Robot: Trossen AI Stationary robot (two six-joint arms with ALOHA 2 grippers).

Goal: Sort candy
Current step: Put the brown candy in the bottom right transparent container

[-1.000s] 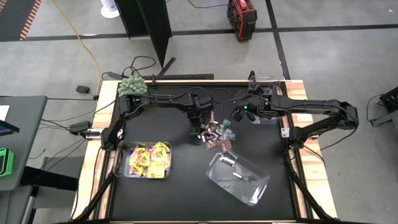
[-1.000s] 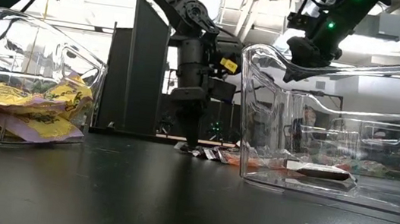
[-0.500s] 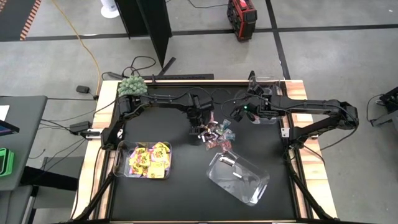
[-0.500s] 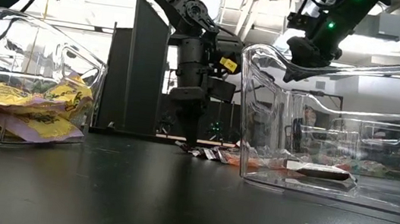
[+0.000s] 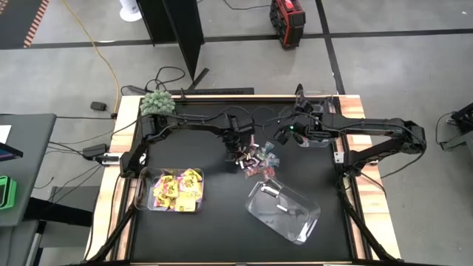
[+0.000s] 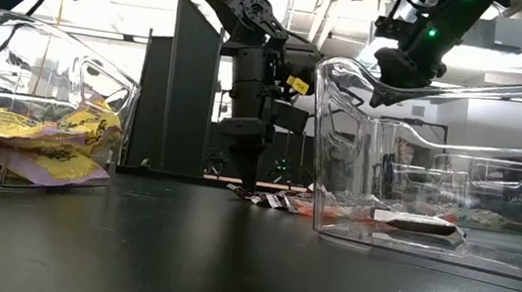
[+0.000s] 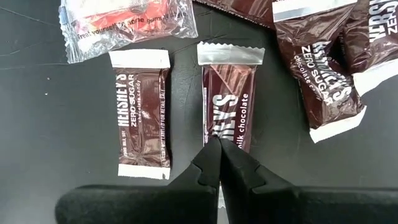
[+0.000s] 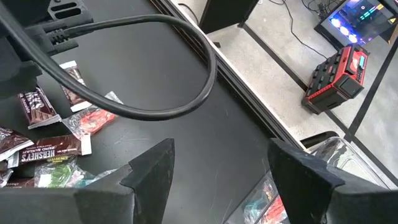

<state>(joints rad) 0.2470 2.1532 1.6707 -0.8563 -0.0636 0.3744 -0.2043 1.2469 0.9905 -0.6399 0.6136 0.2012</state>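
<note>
Two dark arms are working over the black table; the left gripper (image 7: 219,149) is holding its empty fingers shut over the middle of a brown foil-wrapped milk chocolate mini bar (image 7: 229,106) lying flat in the loose candy pile (image 5: 255,157) at mid-table. Picking looks to be the step in hand; lifting it clear and carrying it to the clear plastic rectangular bin holding dark bars (image 5: 284,209) is likely coming next. A matching bar (image 7: 144,113) is lying just beside it. The right gripper (image 8: 217,171) is hovering wide open and empty near the far edge.
</note>
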